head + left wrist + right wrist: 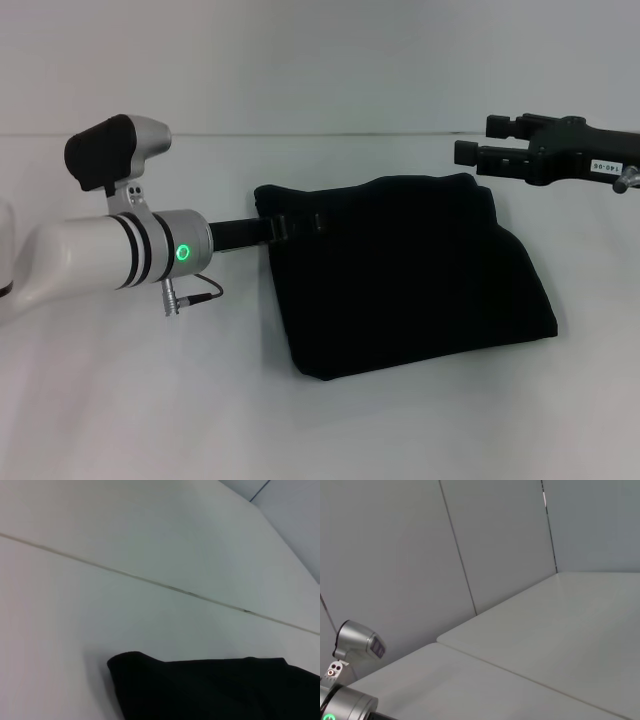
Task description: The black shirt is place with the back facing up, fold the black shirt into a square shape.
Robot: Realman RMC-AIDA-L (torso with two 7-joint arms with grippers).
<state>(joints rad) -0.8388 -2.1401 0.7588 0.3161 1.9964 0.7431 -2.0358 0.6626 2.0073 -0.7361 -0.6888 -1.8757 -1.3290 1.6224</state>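
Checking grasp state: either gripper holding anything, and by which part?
Left gripper lies over the black shirt's left edge; grip cannot be told. Right gripper hovers open, holding nothing.

small white label on right gripper (478, 150), digits unreadable

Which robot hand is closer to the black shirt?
Left. The left gripper is over the black shirt's left edge, against the fabric. The right gripper hangs in the air above the shirt's far right corner, apart from it.
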